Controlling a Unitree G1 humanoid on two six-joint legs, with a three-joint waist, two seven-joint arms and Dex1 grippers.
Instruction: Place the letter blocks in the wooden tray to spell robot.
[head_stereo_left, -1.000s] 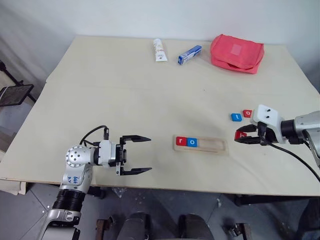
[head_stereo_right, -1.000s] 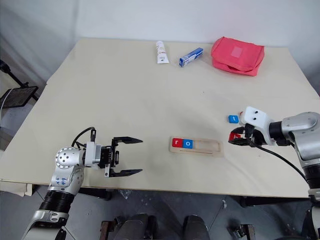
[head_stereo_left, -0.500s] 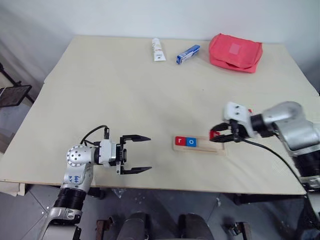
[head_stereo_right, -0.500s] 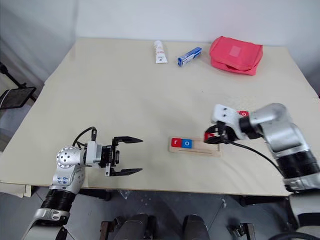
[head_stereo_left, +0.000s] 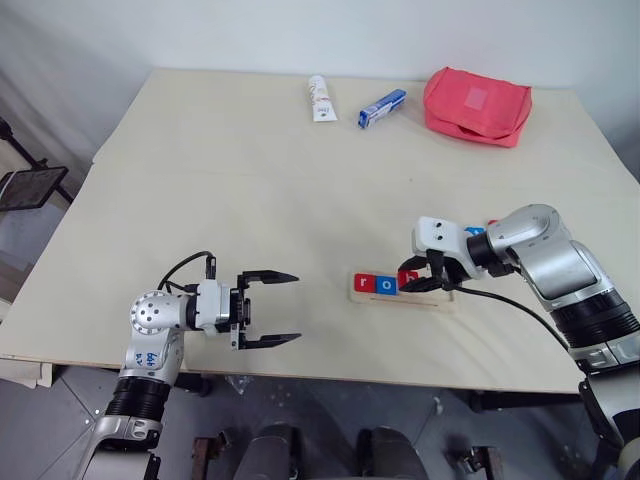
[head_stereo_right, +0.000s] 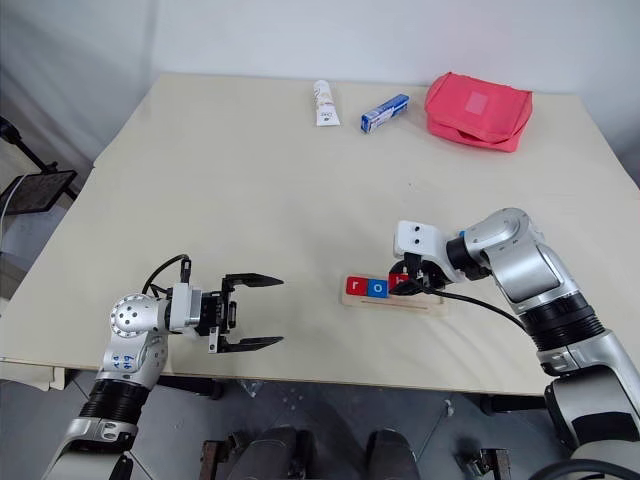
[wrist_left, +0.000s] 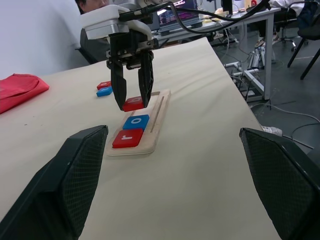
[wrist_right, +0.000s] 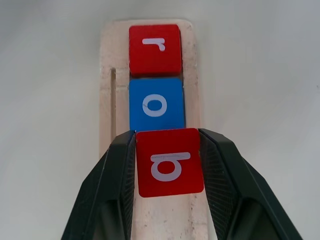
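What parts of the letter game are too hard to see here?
- Loose red block and blue block, left wrist view: too small to read their letters.
- Red b block in the right gripper: whether it touches the wooden tray is hidden beneath it.

The right gripper (head_stereo_left: 424, 279) covers the right part of the wooden tray (head_stereo_left: 440, 297) in the head views, so the red b block (wrist_right: 169, 161) between its jaws barely shows there. Two loose blocks (wrist_left: 104, 88) beyond it are too small to read; one seems red, one blue. The tray's near end is cut off in the right wrist view.
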